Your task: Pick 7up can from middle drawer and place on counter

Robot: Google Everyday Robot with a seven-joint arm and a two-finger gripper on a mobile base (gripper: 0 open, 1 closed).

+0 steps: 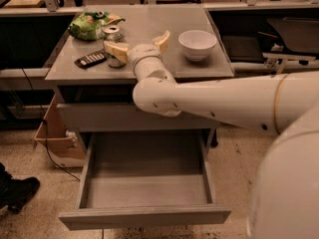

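Note:
The 7up can (111, 35) stands upright on the counter (149, 19), left of centre. My gripper (139, 46) is over the counter just right of the can, open and empty. Its left finger (116, 51) lies in front of the can's lower body; I cannot tell whether it touches. Its right finger (162, 40) points toward the white bowl. The middle drawer (147, 190) is pulled out below the counter and its tray holds nothing. My white arm reaches across the cabinet front from the right.
A crinkly green snack bag (89, 24) lies behind the can. A flat dark object (89, 59) lies at the counter's left front. A white bowl (197, 44) stands at the right. A cardboard box (55, 138) and a dark shoe (17, 193) are on the floor to the left.

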